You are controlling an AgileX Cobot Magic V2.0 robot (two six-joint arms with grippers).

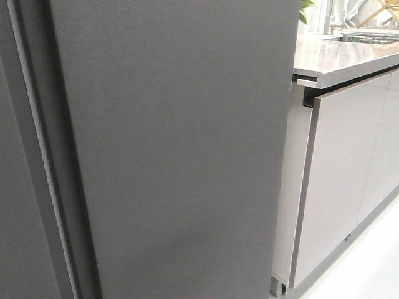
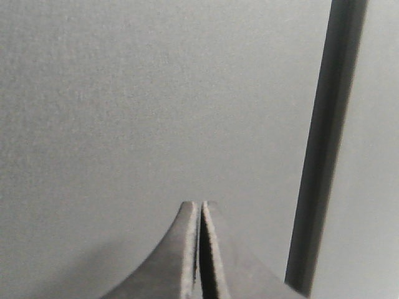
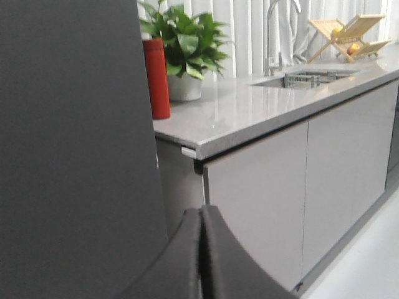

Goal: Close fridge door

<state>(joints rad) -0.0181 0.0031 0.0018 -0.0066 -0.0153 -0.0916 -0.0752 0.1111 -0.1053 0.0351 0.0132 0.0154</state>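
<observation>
Fridge door (image 1: 174, 149), one tall matte dark grey slab, fills most of the front view, with one matching dark panel (image 1: 22, 205) to its left across a narrow seam and pale glossy cabinet fronts (image 1: 340, 180) under one grey tabletop (image 1: 349, 56) to its right. The right wrist view shows one potted plant (image 3: 184, 47), one red bottle (image 3: 156, 78), one sink (image 3: 305, 78) and one wooden rack (image 3: 349, 34) on that tabletop. Two tools appear, each with fingers pressed together on nothing: the left tool (image 2: 200, 249) near the grey surface by the seam, the right tool (image 3: 201, 255) beside the door's edge.
</observation>
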